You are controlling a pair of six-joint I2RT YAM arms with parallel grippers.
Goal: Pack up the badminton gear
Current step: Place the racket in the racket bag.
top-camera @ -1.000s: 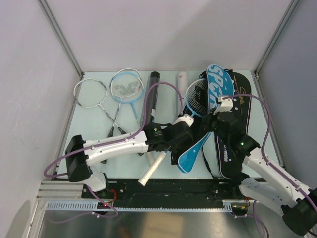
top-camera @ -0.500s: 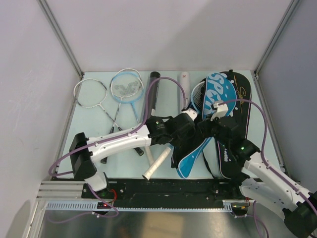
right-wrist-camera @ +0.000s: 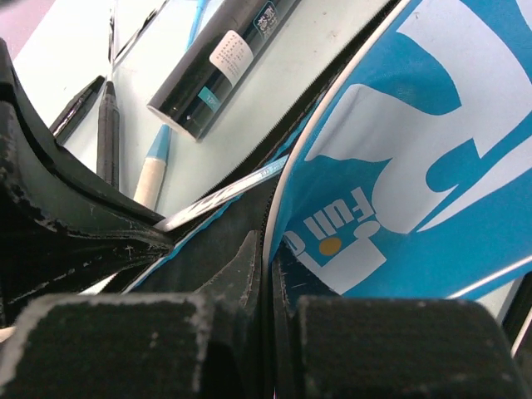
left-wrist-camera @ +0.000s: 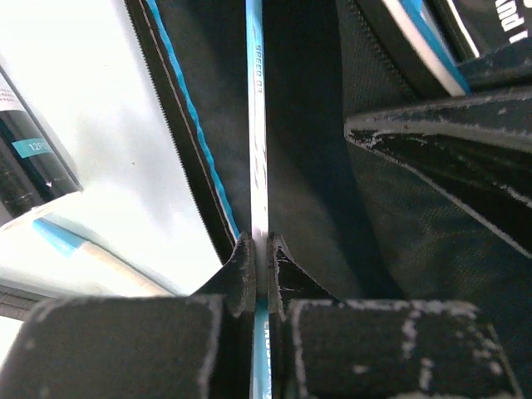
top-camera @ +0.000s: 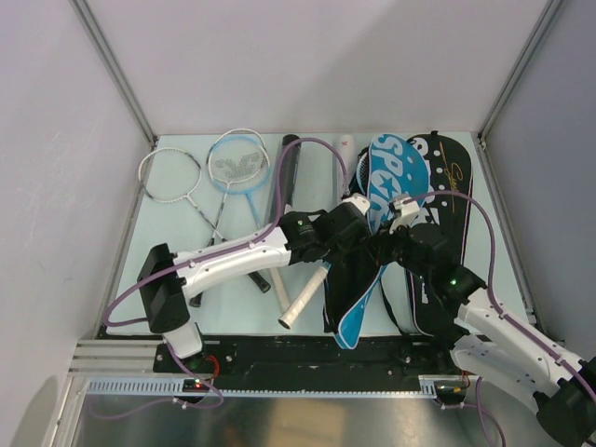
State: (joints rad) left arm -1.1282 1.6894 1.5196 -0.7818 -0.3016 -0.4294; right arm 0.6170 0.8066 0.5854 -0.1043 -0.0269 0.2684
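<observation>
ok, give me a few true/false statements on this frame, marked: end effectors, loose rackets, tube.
1. The left end effector is shut on a racket shaft. True.
2. The right end effector hangs open. False: it is shut on the edge of the blue flap.
3. A white-headed racket and a blue-headed racket lie on the table at the left. True.
4. The black tube is inside the bag. False: it lies on the table beside the rackets.
</observation>
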